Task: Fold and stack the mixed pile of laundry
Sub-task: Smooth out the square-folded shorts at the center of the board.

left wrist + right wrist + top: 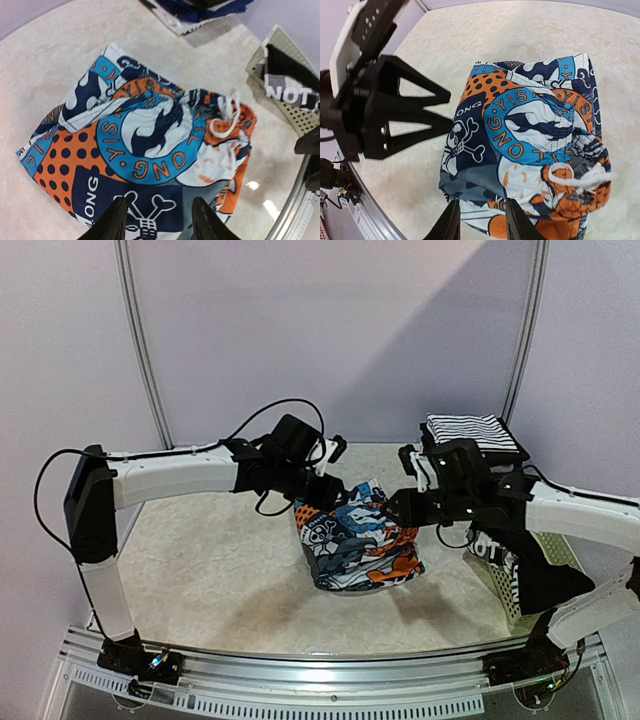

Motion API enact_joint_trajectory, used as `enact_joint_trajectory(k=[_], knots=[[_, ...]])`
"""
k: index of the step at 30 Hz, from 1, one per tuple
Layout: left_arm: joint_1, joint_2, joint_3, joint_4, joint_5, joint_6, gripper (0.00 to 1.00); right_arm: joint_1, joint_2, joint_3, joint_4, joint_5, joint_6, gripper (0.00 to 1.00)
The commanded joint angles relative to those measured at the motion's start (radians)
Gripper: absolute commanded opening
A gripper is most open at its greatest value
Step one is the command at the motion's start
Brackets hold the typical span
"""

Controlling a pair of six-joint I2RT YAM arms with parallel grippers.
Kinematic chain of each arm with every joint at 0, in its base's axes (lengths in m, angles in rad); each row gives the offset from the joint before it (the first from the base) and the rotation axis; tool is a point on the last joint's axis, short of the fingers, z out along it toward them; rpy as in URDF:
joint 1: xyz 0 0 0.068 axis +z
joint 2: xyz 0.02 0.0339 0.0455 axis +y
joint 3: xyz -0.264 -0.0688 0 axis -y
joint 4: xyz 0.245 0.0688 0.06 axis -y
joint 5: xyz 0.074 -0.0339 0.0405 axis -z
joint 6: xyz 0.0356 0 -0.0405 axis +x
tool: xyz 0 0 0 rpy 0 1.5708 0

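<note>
- left gripper [158, 201] part open, holding nothing, poised over the printed shorts [355, 540]
- right gripper [482, 202] jaws apart at the shorts' drawstring end, nothing held
- shorts lie mid-table [200, 560], between both grippers

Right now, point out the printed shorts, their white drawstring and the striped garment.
printed shorts [150, 132], left wrist view, inside the blue ring.
white drawstring [592, 176], right wrist view, on the cord loop.
striped garment [470, 430], top external view, middle of its top face.
</note>
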Motion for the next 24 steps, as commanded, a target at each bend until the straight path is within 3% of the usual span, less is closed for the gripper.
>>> enact_joint_trajectory(k=[1,10,16,24], knots=[[0.009,0.053,-0.070,0.057,-0.022,-0.021,0.44,-0.003,0.178,0.083,-0.038,0.036,-0.039,0.31],[0.018,0.129,-0.110,0.106,-0.026,-0.020,0.43,-0.056,0.261,-0.114,0.042,0.079,0.005,0.28],[0.023,0.183,-0.127,0.136,-0.057,-0.021,0.43,-0.057,0.227,-0.234,0.078,0.094,0.065,0.27],[-0.009,0.168,-0.100,0.078,-0.190,0.010,0.44,-0.056,0.162,-0.182,0.018,-0.008,0.038,0.27]])
